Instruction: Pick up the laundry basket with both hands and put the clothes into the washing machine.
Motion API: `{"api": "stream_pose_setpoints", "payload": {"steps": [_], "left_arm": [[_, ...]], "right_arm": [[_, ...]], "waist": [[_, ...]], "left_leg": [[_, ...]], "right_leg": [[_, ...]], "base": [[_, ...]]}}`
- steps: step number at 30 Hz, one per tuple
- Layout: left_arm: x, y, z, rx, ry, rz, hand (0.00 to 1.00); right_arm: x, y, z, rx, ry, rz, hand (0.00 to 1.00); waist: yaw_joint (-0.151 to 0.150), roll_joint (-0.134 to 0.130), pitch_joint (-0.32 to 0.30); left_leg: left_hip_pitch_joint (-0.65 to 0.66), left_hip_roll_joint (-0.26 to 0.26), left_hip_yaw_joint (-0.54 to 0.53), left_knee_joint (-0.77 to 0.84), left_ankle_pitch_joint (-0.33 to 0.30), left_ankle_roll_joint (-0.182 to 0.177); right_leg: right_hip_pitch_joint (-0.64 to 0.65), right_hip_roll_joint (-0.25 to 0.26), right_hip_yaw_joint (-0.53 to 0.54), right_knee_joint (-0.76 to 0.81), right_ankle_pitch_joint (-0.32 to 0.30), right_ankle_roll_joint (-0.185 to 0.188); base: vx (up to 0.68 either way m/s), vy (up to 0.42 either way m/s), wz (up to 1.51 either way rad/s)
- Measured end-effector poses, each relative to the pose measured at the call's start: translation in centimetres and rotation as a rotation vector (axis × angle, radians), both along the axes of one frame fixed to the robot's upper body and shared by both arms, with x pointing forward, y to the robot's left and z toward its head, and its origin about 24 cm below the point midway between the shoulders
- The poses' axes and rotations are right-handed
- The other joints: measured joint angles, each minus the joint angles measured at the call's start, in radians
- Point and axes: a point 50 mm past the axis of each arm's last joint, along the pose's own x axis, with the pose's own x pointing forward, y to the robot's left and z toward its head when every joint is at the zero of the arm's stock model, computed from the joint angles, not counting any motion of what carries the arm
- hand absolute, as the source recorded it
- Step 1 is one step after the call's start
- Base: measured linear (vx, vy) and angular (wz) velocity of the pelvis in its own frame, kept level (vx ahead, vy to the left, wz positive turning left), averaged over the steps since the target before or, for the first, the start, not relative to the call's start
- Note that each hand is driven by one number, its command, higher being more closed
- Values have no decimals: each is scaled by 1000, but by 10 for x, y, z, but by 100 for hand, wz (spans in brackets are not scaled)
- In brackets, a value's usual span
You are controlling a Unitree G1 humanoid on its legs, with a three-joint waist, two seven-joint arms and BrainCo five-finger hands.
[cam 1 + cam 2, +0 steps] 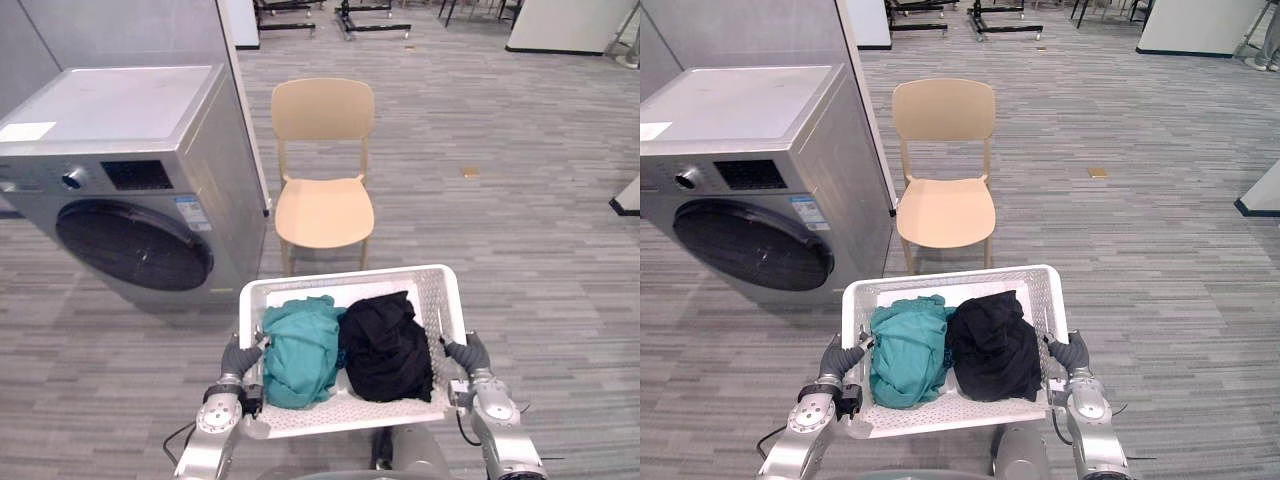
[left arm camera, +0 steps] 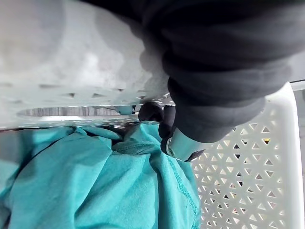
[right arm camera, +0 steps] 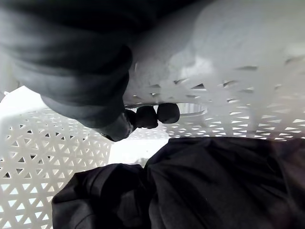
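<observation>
The left hand [image 1: 240, 358] and the right hand [image 1: 468, 354] each grip a side handle of the white laundry basket [image 1: 350, 278], dark fingertips [image 3: 167, 113] hooked through the handle slots. Inside it a teal garment [image 1: 300, 350] lies against a black garment [image 1: 385, 348]. Ahead to the left stands the washing machine [image 1: 130, 180], round door closed, with a beige chair [image 1: 323, 205] just beside it.
</observation>
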Motion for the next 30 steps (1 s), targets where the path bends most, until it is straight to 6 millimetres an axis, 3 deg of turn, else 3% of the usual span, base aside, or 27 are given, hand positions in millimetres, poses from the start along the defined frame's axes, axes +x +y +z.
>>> {"api": "stream_pose_setpoints", "payload": {"steps": [2, 3, 4, 5, 6, 8, 9, 10, 12, 13, 14, 15, 16, 17, 18, 20, 23, 25, 26, 30], "left_arm": [[-4, -5, -6, -18, 27, 3, 100], [-6, -7, -7, -27, 28, 8, 100], [-6, -9, -6, -36, 22, 10, 100], [-6, -11, -7, -48, 21, 15, 100], [-13, -12, -10, -69, 39, 46, 100], [-14, -12, -11, -68, 41, 43, 100], [-13, -12, -10, -70, 32, 44, 100], [-10, -13, -8, -72, 22, 41, 100], [-5, -14, -6, -74, 7, 35, 100], [-3, -14, -4, -73, 0, 32, 100], [-2, -16, -4, -76, -2, 26, 100], [-2, -18, -4, -80, -1, 24, 100], [-3, -22, -6, -93, 5, 16, 100], [-1, -23, -11, -88, 31, 3, 100], [-2, -20, -15, -70, 49, -4, 100], [-5, -12, -18, -37, 69, -23, 100], [-1, -5, -15, 0, 60, -34, 100], [11, -7, -9, 7, 27, -46, 100], [27, -8, 0, 16, -15, -55, 100], [98, -12, 53, 79, -224, -51, 100]], "right_arm": [[-5, -4, -3, -9, 19, -5, 100], [-5, -5, -2, -13, 19, -4, 100], [-5, -7, -1, -21, 14, -5, 100], [-5, -10, 2, -33, 7, -4, 100], [-5, -10, 2, -40, 13, 5, 100], [-4, -10, 4, -43, 5, 0, 100], [-3, -11, 7, -46, -13, -1, 100], [-1, -11, 10, -47, -27, -4, 100], [-1, -13, 11, -47, -36, -12, 100], [-1, -13, 11, -46, -37, -21, 100], [-2, -15, 11, -50, -35, -27, 100], [-3, -17, 11, -54, -32, -31, 100], [-4, -23, 10, -62, -25, -41, 100], [-7, -23, 1, -46, 12, -61, 100], [-12, -21, -7, -33, 45, -73, 100], [-15, -16, -12, -20, 66, -70, 100], [-13, -9, -13, -7, 65, -62, 100], [-4, -8, -12, -6, 57, -62, 100], [10, -8, -6, -11, 23, -68, 100], [77, -6, 46, -27, -186, -69, 100]], "waist": [[10, 38, -26], [12, 57, -27], [7, 80, -17], [1, 106, -3], [37, 121, -1], [43, 127, -2], [44, 109, 5], [45, 106, 5], [48, 101, 7], [50, 94, 9], [46, 95, 8], [43, 107, 6], [42, 139, 2], [42, 127, 2], [42, 95, 1], [45, 68, -2], [42, 62, -3], [41, 65, 8], [37, 68, 34], [17, 63, 153]], "left_leg": [[6, 44, -41, 75, -26, -26], [-45, 76, -58, 203, -26, -27], [-112, 116, -74, 379, -10, -51], [-187, 163, -81, 574, 53, -89], [-293, 247, -68, 851, 175, -97], [-344, 284, -45, 934, 147, -74], [-395, 297, -18, 927, 107, -37], [-432, 291, -2, 866, 59, -28], [-473, 277, 2, 735, 29, -25], [-482, 249, -2, 576, 30, -25], [-479, 216, -33, 373, 56, -44], [-478, 207, -49, 287, 114, -47], [-478, 212, -93, 193, 232, -59], [-442, 188, -95, 164, 223, -59], [-414, 161, -86, 120, 227, -52], [-394, 137, -55, 76, 236, -38], [-386, 107, -8, 28, 246, -24], [-411, 103, 19, 25, 246, -21], [-450, 104, 30, 41, 245, -21], [-660, 119, 50, 126, 247, -17]], "right_leg": [[5, 20, 4, 61, 107, -46], [13, 28, -21, 89, 69, -53], [46, 39, -53, 96, 34, -60], [90, 60, -82, 96, 2, -73], [173, 104, -89, 84, -47, -100], [235, 114, -96, 52, -60, -108], [294, 112, -105, -5, -61, -107], [330, 103, -108, -42, -53, -96], [359, 87, -112, -71, -49, -87], [369, 65, -110, -85, -45, -73], [370, 48, -108, -89, -51, -45], [372, 51, -108, -93, -54, -33], [377, 69, -104, -99, -57, -16], [400, 55, -91, -120, -52, 10], [410, 28, -80, -140, -52, 29], [411, 5, -57, -157, -45, 42], [371, -23, -8, -172, -31, 64], [329, -30, 21, -166, -23, 68], [281, -32, 33, -150, -15, 69], [72, -31, 64, -96, 29, 66]], "base": [[630, -154, 35], [716, -279, 41], [543, -280, 51], [617, -285, 32], [506, -188, 6], [451, -118, 3], [448, -83, 27], [469, -56, 24], [322, 27, 9], [258, 107, 7], [234, 124, 5], [213, 176, 3], [215, 192, -3], [233, 226, -1], [161, 159, 0], [109, 132, -19], [61, 109, -41], [-21, 71, -41], [-110, 76, -30], [-169, 67, -19]]}}
